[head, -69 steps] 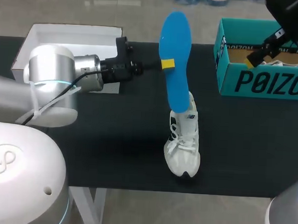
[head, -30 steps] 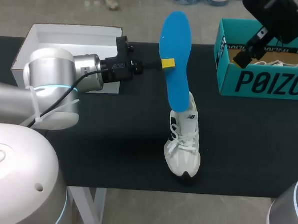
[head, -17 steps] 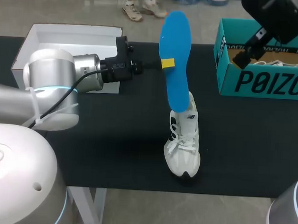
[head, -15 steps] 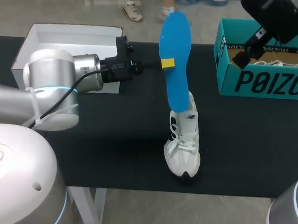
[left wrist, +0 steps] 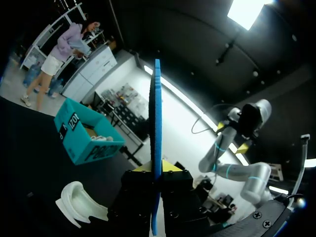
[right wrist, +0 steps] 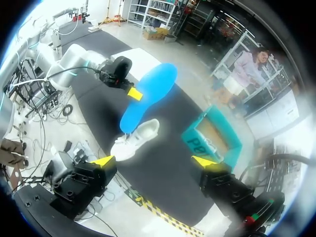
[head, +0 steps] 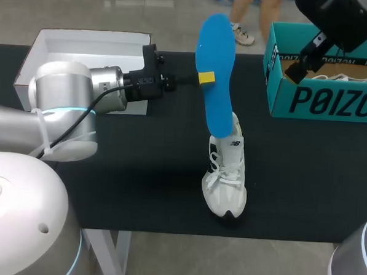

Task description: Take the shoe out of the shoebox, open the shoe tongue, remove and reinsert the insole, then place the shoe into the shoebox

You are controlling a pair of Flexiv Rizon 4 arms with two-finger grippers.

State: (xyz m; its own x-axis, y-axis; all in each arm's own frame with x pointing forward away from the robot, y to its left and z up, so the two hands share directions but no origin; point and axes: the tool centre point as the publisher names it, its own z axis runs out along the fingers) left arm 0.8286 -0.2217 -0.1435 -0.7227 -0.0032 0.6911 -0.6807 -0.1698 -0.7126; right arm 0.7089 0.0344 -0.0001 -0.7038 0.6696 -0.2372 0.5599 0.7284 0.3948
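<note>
Black and wide, the worktop (head: 138, 172) carries the white shoe (head: 226, 183) on its sole, toe toward the near edge, well apart from the teal shoebox (head: 321, 98). The left hand (head: 202, 78) is clamped on the blue insole (head: 215, 71) midway along its edge and holds it nearly upright, its lower end at the shoe's opening. I'd judge that lines it up with the opening for sliding. The right hand (right wrist: 154, 161) hangs high, fingers wide apart and empty, likely keeping clear.

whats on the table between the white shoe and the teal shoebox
Nothing: in the head view, only bare black table separates the shoe from the shoebox.
</note>
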